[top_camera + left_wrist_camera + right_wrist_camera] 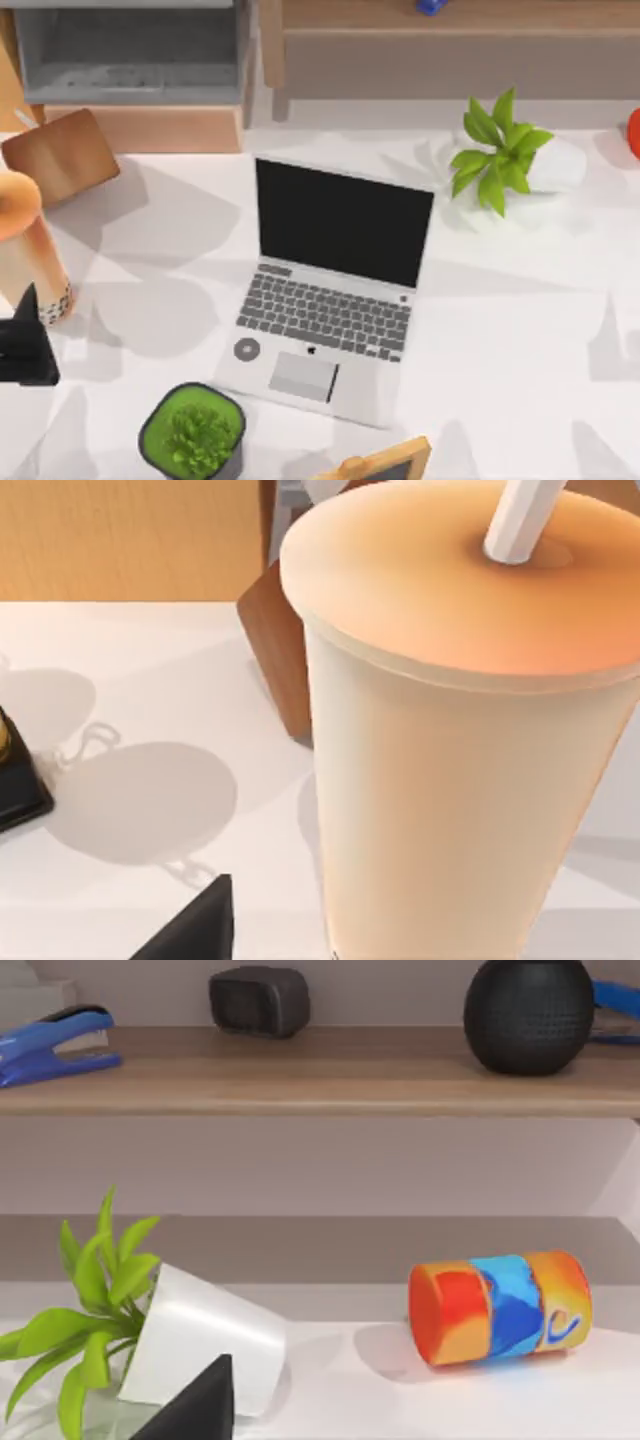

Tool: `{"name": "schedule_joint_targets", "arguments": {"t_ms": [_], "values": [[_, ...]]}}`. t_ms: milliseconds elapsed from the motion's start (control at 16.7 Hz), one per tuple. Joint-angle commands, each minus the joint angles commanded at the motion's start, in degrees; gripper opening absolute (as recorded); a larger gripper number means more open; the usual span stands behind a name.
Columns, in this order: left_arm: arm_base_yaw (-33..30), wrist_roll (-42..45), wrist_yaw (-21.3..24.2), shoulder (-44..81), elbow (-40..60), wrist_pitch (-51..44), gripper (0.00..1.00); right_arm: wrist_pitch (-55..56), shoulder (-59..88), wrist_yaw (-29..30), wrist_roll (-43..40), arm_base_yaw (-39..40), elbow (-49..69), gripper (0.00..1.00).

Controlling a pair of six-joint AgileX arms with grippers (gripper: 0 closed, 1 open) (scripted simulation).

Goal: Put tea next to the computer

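A: The tea (28,245) stands at the far left edge of the table (520,330), upright as far as I can judge, its orange lid toward the camera in the top view and a dark speckled band at its base. Just behind it lies a brown tissue box (60,155).

B: And the left gripper (25,345)?

A: It sits just beside the cup's base, on the near side, at the left edge. Whether its fingers are spread or closed I cannot tell. In the left wrist view the cup looms very close, with its white straw (520,520) rising from the lid, and one dark fingertip (195,930) shows beside it, apart from the cup wall.

B: Moving rightward?

A: A dark pot with a green succulent (193,432) stands at the near edge, and right of it the corner of a small wood-framed chalkboard (385,462). The computer (330,290) lies open at the middle of the table, screen black, well apart from the tea.

B: Farther right?

A: A leafy plant in a white pot (510,155) lies tipped on its side behind the laptop's right corner. The right wrist view shows it too, with a colourful can (500,1307) lying on its side near it. Above them a shelf (320,1080) carries a blue stapler (50,1045), a dark grey box (258,1000) and a black round speaker (528,1010).

B: The right gripper?

A: One dark fingertip (195,1410) shows in the right wrist view; its state I cannot tell.
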Motion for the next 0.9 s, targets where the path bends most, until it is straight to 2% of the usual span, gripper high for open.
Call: {"name": "schedule_joint_targets", "arguments": {"t_ms": [540, 900], "values": [[0.17, 0.15, 0.64, 4.36, 0.49, 3.39, 1.00, 0.00, 0.00, 0.00, 0.00, 0.00, 0.00, 1.00], [-0.61, 0.18, -0.01, 24.15, 3.39, 20.39, 1.00, 0.00, 0.00, 0.00, 0.00, 0.00, 0.00, 1.00]]}}
